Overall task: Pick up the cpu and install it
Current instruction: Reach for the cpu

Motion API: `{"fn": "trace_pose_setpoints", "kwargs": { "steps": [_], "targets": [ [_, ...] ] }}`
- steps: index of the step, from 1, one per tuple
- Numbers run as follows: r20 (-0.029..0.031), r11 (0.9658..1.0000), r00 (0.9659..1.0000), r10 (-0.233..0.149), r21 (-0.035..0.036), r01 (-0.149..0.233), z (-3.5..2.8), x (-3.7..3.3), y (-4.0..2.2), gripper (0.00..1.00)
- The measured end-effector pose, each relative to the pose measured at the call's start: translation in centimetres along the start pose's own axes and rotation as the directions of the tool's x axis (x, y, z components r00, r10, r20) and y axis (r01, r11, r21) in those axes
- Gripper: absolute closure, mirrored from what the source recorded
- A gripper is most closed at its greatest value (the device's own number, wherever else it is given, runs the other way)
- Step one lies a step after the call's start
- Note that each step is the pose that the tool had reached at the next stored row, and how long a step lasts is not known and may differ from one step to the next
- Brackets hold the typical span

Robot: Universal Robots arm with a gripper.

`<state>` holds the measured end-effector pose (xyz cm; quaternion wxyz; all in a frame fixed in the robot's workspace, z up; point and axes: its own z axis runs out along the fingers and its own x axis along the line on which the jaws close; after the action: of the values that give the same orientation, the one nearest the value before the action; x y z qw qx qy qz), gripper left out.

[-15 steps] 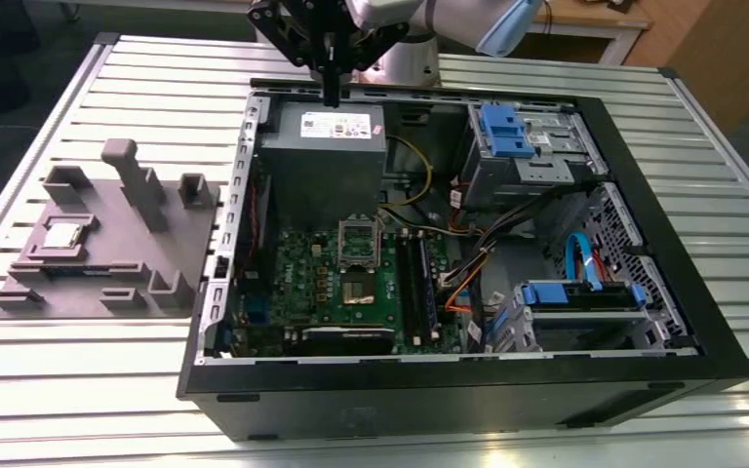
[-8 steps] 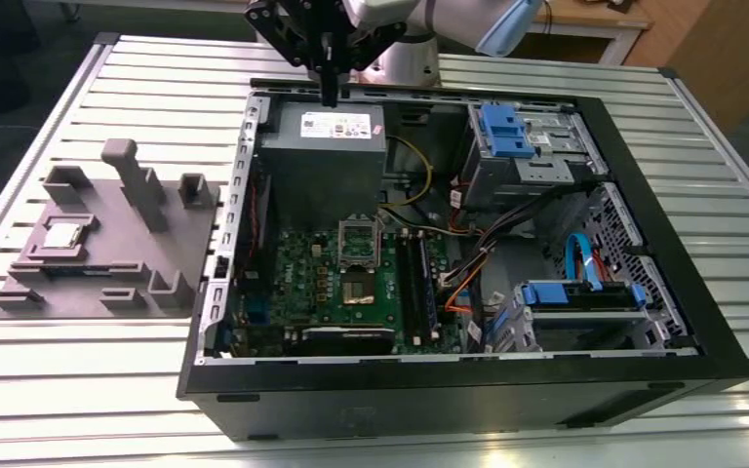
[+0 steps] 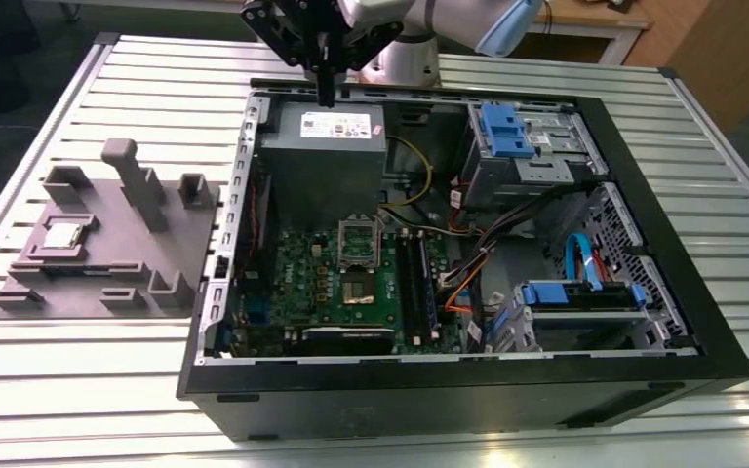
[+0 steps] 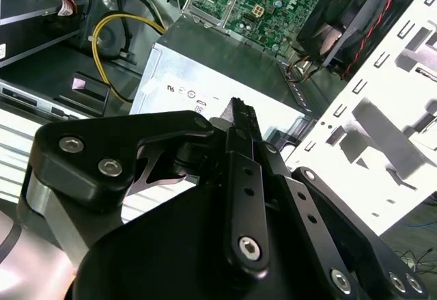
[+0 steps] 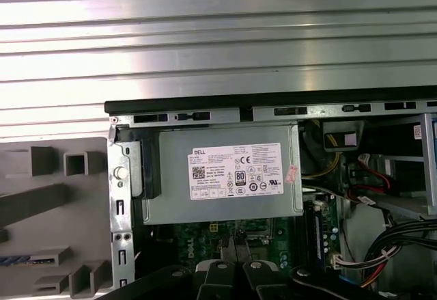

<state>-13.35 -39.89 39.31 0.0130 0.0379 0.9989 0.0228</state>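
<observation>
The cpu [image 3: 62,237], a small square chip with a shiny silver top, lies in a recess of the grey moulded plate [image 3: 121,258] at the exterior view's left, outside the computer case. My gripper [image 3: 327,96] hangs over the case's far edge, above the grey power supply [image 3: 327,146] and far from the cpu. Its fingers [image 4: 240,112] are pressed together with nothing between them. The open motherboard socket [image 3: 358,239] lies in front of the power supply, mid-board. In the first wrist view the gripper [image 5: 232,242] points down at the board just in front of the power supply [image 5: 229,173].
The black open case [image 3: 687,292] holds blue drive cages [image 3: 511,132], cable bundles [image 3: 479,273] and memory slots [image 3: 413,273]. Upright blocks [image 3: 134,180] rise from the moulded plate. A slatted metal table [image 3: 89,390] lies under everything. A fan [image 4: 355,20] sits at the case wall.
</observation>
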Motion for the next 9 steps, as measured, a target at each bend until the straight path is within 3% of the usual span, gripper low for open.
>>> {"fn": "trace_pose_setpoints", "kwargs": {
  "steps": [9],
  "targets": [
    [0.0,1.0,1.0,0.0,-0.0001,0.0,0.0,0.24,-0.02,0.9]
  ]
}}
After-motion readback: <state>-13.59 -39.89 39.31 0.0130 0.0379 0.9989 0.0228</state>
